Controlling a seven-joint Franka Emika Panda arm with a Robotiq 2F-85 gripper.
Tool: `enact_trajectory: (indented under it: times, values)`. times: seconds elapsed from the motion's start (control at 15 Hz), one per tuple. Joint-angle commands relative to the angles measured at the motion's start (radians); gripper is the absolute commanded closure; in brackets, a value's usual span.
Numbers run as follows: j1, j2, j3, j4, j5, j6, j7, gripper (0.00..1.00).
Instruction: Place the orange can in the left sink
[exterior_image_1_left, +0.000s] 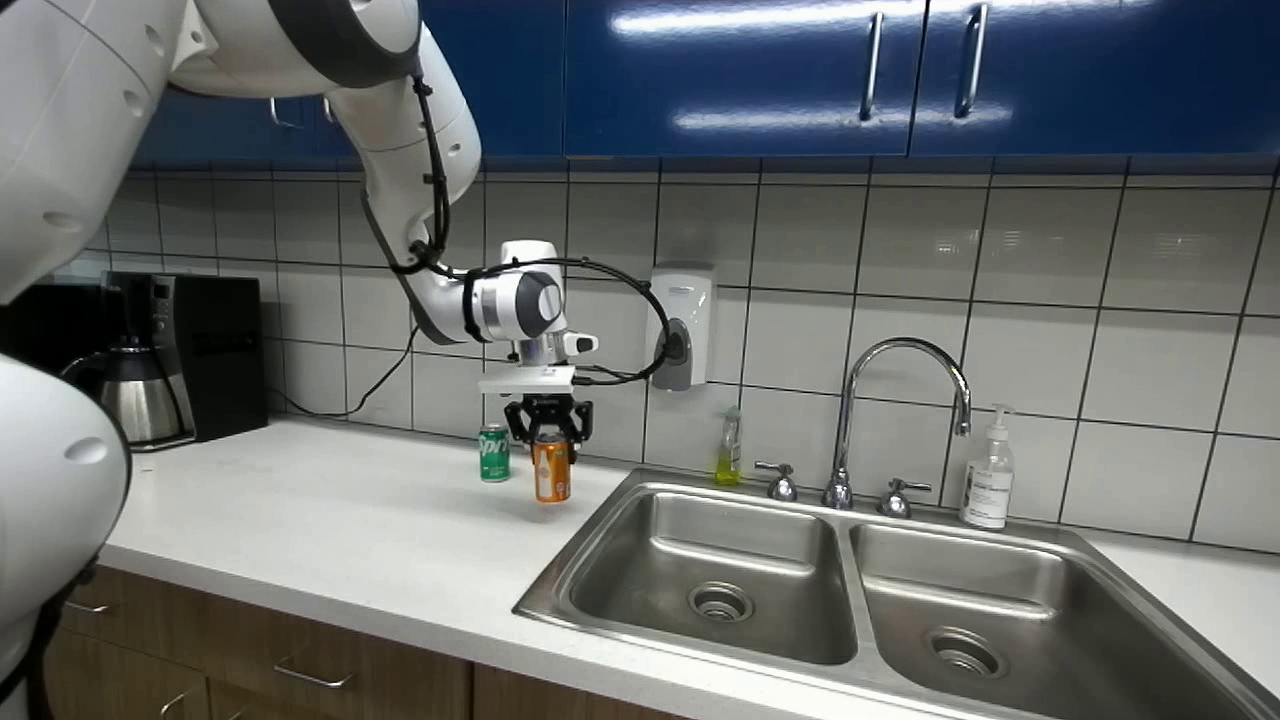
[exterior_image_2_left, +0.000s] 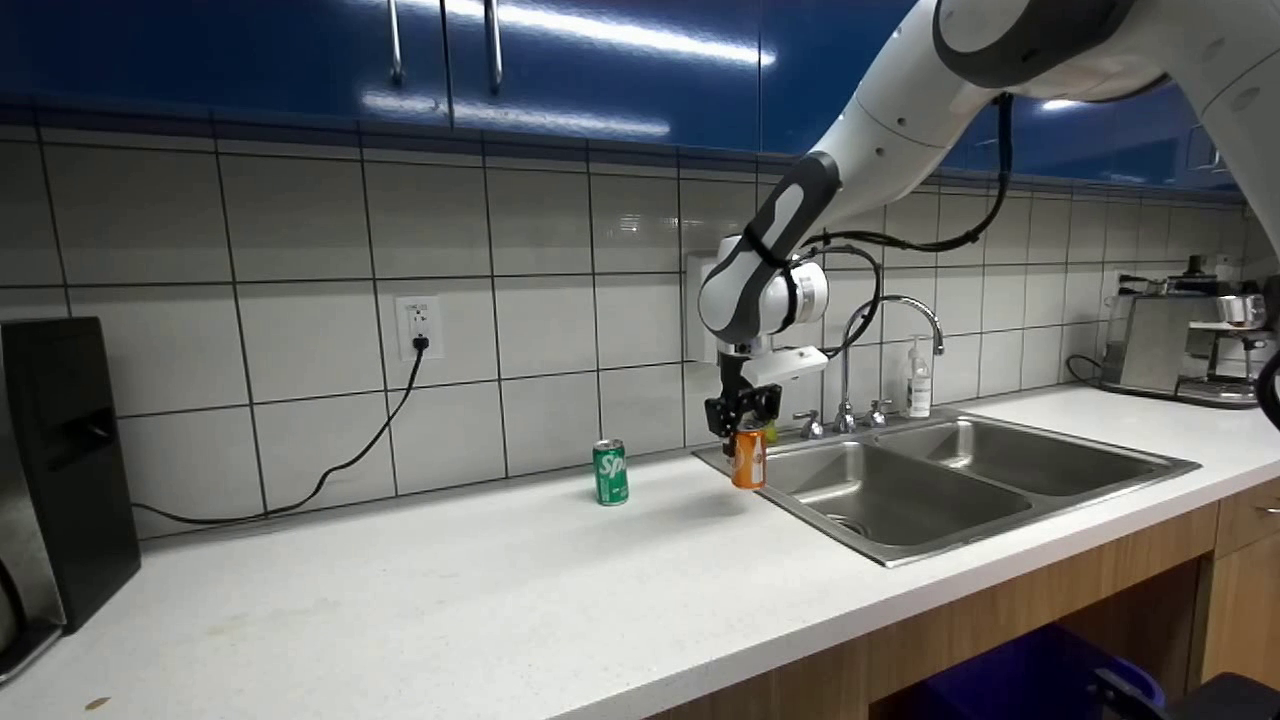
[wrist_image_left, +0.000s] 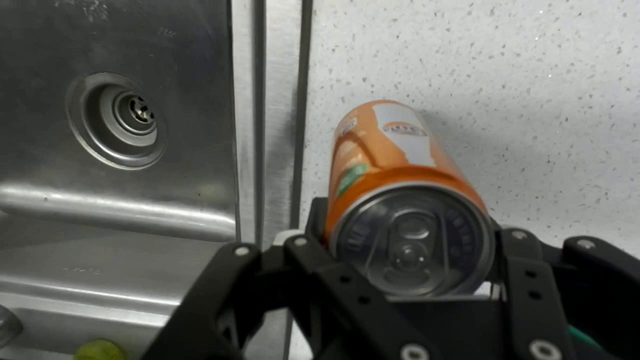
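The orange can (exterior_image_1_left: 552, 480) is upright in my gripper (exterior_image_1_left: 550, 447), a little above the white counter, just left of the sink's edge. It also shows in an exterior view (exterior_image_2_left: 749, 465). In the wrist view the orange can (wrist_image_left: 400, 145) shows its silvery top between the fingers of my gripper (wrist_image_left: 407, 235), which press on its sides. The left sink (exterior_image_1_left: 640, 580) is a steel basin with a round drain, to the right of the can. It also shows in an exterior view (exterior_image_2_left: 890, 500) and at the left of the wrist view (wrist_image_left: 195, 150).
A green can (exterior_image_1_left: 494, 455) stands on the counter behind and left of the gripper. A yellow-green soap bottle (exterior_image_1_left: 729, 455), a faucet (exterior_image_1_left: 845, 420) and a white pump bottle (exterior_image_1_left: 988, 490) stand along the sink's back edge. The right basin (exterior_image_1_left: 1060, 610) lies beyond the divider.
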Motion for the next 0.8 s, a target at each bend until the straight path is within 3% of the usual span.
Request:
enact_trajectory:
  times: [0.0,0.73]
  values:
    - [-0.005,-0.077,-0.021,-0.051,-0.029,-0.028,0.063,0.62]
    - [-0.045,-0.189,-0.123,-0.182,-0.055,-0.007,0.18,0.62]
